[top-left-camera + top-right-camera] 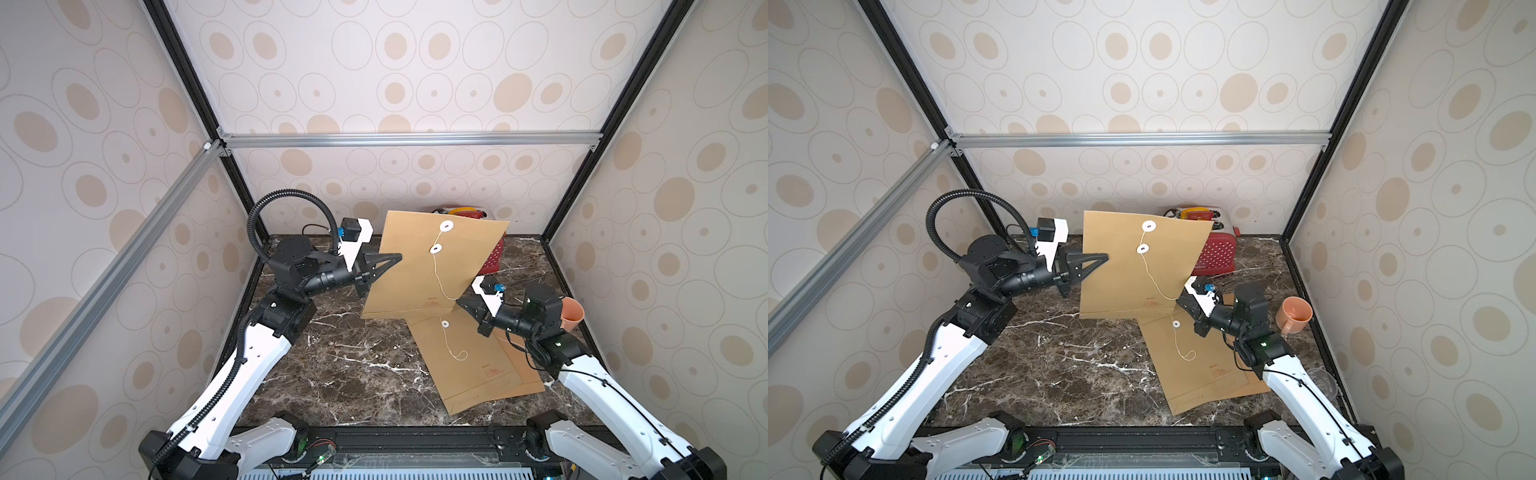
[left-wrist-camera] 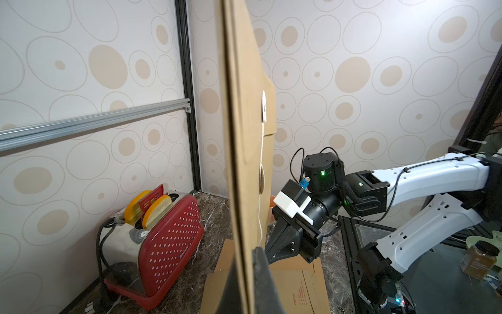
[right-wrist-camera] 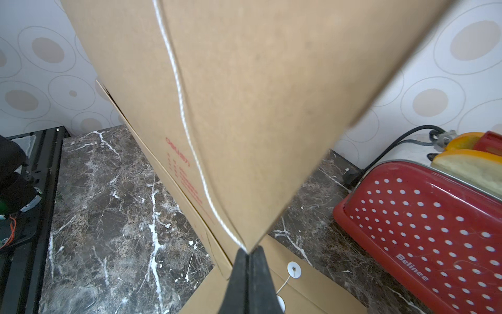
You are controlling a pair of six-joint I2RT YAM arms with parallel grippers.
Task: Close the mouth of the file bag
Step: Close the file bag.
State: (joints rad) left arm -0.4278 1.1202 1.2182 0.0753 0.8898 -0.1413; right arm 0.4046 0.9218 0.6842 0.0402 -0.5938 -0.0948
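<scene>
Two grippers: both are closed. The left gripper (image 1: pixel 390 259) is clamped on the side edge of the file bag (image 1: pixel 415 274) that is farther from the toaster (image 3: pixel 423 225). The right gripper (image 3: pixel 247 254) is pinched on the string (image 3: pixel 179 92) at the bag's lower corner nearer the toaster (whether the paper corner is caught too, I cannot tell).
File bag: held upright over the table (image 1: pixel 340 374), in front of the toaster, hiding most of it in the top left view but only part of it in the top right view.
Done: the flap (image 2: pixel 270 108) looks folded down over the mouth. The upper disc (image 1: pixel 446 226) sits on it and the lower disc (image 1: pixel 436 249) is just below.
Left to do: the string runs from the upper disc past the lower one, then slack down to the right gripper. No turns around the discs can be made out, so I judge the winding, and with it the closing, not yet done.
Spare: a second file bag (image 1: pixel 486 374) lies flat on the table, farther from the toaster than the held one, with its own string loose.
Writing: "Belinee" in white on the toaster's red side. The red print low on both bags is too small to read.
</scene>
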